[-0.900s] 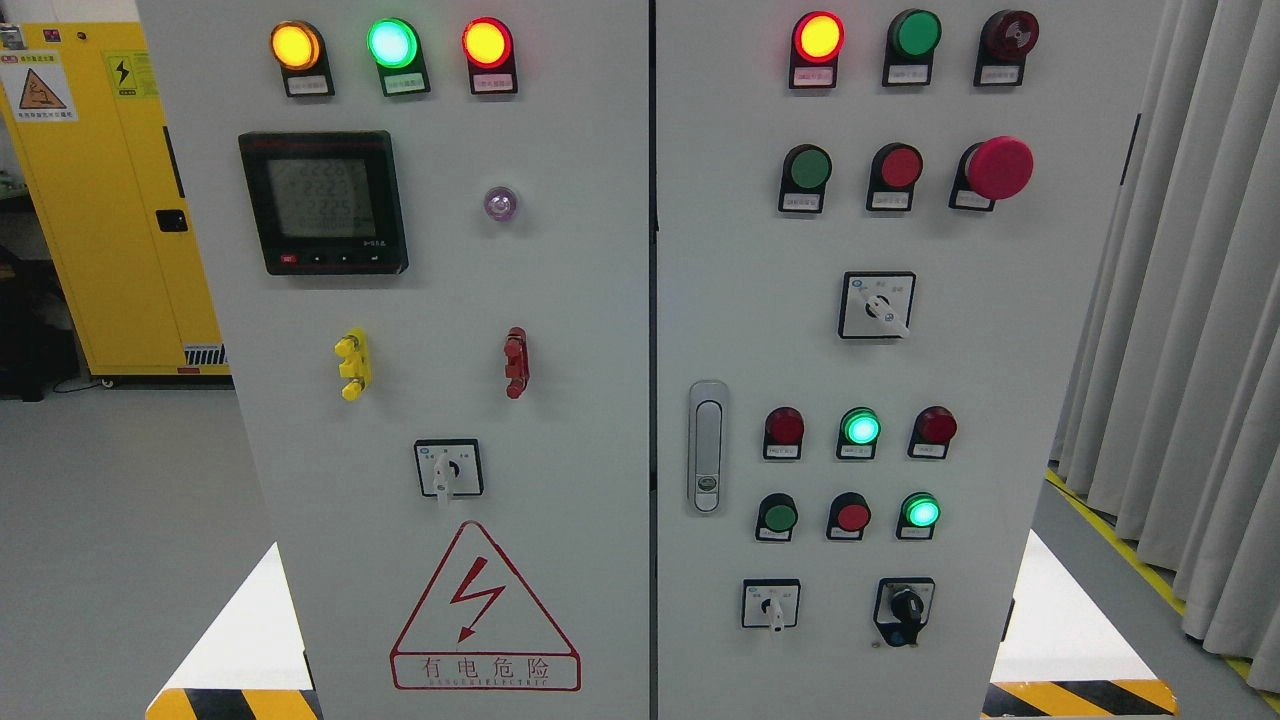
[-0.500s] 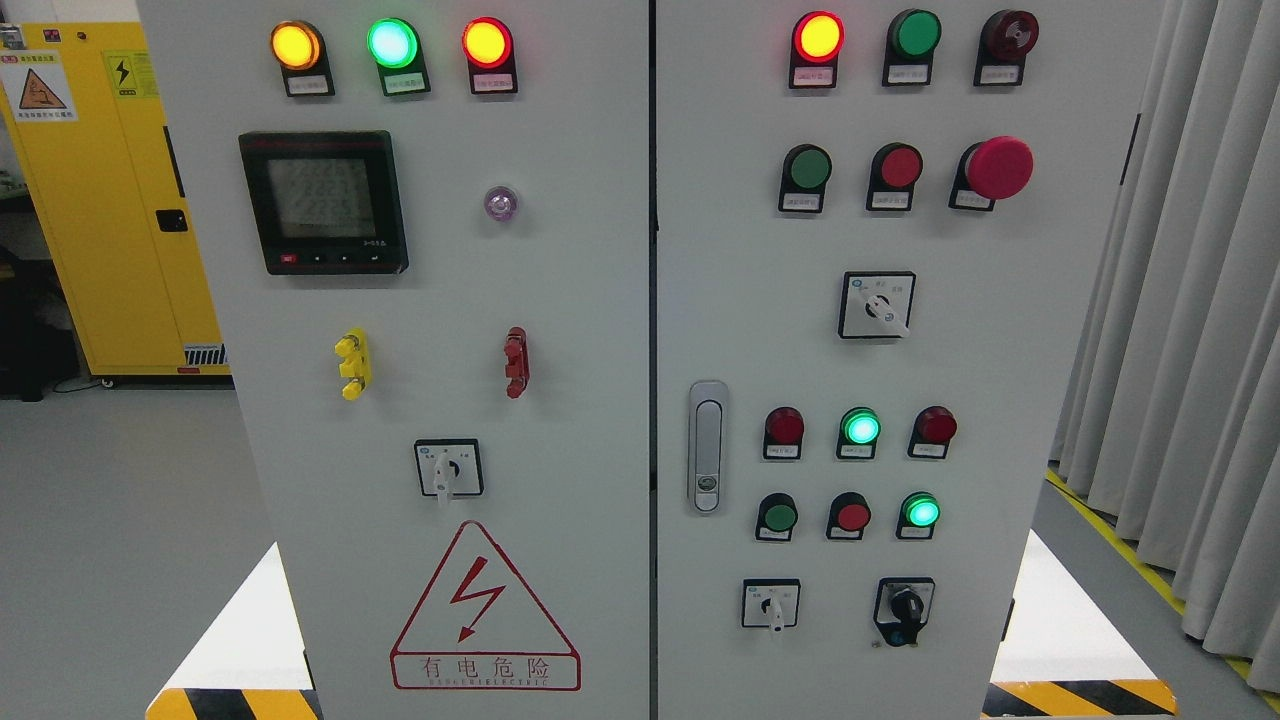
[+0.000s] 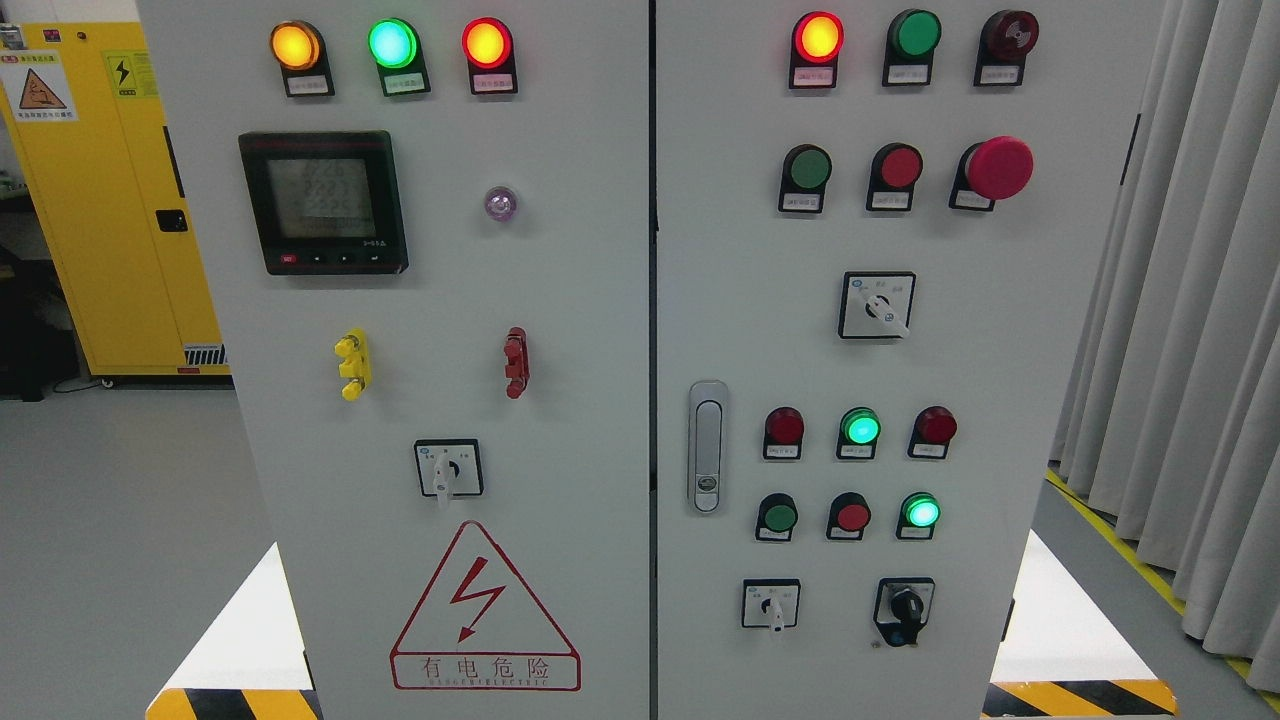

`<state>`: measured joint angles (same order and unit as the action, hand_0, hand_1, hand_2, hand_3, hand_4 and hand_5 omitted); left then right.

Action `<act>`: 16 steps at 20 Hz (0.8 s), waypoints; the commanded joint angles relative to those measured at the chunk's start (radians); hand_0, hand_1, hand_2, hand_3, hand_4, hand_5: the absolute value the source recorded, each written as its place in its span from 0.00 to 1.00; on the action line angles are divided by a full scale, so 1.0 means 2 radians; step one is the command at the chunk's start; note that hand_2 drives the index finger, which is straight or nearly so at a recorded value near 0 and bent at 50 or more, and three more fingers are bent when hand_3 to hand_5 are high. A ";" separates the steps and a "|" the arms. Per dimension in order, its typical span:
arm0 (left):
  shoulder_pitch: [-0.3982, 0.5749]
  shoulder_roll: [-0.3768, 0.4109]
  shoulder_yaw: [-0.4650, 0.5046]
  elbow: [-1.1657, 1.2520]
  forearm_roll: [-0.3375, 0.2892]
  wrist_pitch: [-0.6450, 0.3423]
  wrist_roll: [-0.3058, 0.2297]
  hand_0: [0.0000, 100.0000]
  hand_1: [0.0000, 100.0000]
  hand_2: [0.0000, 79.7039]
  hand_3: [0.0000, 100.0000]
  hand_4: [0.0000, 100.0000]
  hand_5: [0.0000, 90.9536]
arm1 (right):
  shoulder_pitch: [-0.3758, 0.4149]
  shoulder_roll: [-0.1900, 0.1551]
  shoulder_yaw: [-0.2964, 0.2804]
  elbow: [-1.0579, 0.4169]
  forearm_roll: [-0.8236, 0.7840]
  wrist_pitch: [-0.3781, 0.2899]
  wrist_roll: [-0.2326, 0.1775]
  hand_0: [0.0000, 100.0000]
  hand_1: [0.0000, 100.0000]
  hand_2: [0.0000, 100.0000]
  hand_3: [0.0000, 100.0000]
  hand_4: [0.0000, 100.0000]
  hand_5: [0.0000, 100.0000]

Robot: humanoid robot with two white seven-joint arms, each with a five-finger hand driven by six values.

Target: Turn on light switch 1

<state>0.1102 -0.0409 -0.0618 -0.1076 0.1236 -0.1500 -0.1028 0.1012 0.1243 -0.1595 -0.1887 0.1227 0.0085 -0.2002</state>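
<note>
Neither hand is in view, so whether the fingers are spread or curled cannot be told. The electrical cabinet (image 3: 640,400) fills the frame; which control is light switch 1 cannot be read from the labels. The reach seems not yet begun. Next, a hand must rise to the right door's lower button rows (image 3: 850,470) and press squarely.

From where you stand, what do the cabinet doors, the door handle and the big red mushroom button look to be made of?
Cabinet doors: likely painted sheet metal, pale grey, matt, flat with a straight seam between the two.
Door handle: looks like cast metal, silvery satin sheen, with a lock at its foot.
Red mushroom button: probably moulded plastic, smooth even red, on a black collar.
Neither hand is in view.
</note>
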 commanded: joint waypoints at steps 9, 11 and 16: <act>0.062 0.014 0.009 -0.252 -0.001 -0.035 0.070 0.24 0.23 0.00 0.16 0.25 0.00 | 0.000 0.000 0.000 0.000 0.000 0.000 0.000 0.00 0.50 0.04 0.00 0.00 0.00; 0.080 0.016 0.032 -0.304 -0.002 -0.047 0.071 0.25 0.29 0.03 0.23 0.37 0.09 | 0.000 0.000 0.000 0.000 0.000 0.000 0.000 0.00 0.50 0.04 0.00 0.00 0.00; 0.103 0.023 0.048 -0.443 -0.006 -0.046 0.071 0.25 0.36 0.28 0.40 0.53 0.31 | 0.000 0.000 0.000 0.000 0.000 0.000 0.000 0.00 0.50 0.04 0.00 0.00 0.00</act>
<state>0.2586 -0.0105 -0.0319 -0.5424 0.1169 -0.2381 0.0364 0.1012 0.1243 -0.1595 -0.1887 0.1227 0.0085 -0.2002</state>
